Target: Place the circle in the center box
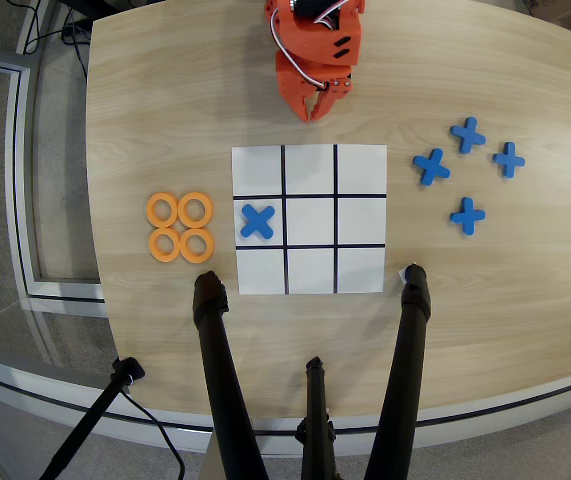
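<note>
4 orange rings lay in a 2x2 cluster near the table's left edge in the overhead view, touching one another, just left of the grid sheet. Center box was bare white. 1 blue cross sat in the middle-left box. 4 more crosses lay scattered toward the right edge, apart from each other. Gripper hung near the far edge, just above the sheet's top border, holding nothing; fingertips looked together. A tripod's black legs crossed the near edge.
</note>
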Available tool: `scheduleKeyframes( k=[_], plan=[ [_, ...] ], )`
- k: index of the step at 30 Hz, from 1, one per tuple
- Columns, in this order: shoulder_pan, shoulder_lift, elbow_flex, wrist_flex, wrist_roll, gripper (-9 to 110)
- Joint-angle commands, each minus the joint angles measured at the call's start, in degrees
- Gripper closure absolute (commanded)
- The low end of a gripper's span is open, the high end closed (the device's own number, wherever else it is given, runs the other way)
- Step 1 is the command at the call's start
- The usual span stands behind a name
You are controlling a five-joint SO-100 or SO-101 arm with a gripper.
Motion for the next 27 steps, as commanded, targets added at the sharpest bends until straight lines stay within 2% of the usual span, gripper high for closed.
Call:
scheduleKeyframes(
  k=[1,15,22,27],
  plan=[
    [-3.16,-2.64,-4.13,2.37,2.81,101],
    [-1.85,-6.59,-9.05,2.64,3.16,95],
    [3.78,-20.04,-20.57,1.85,3.69,92],
    [9.05,-32.17,-28.74,-3.16,3.96,92]
  ],
)
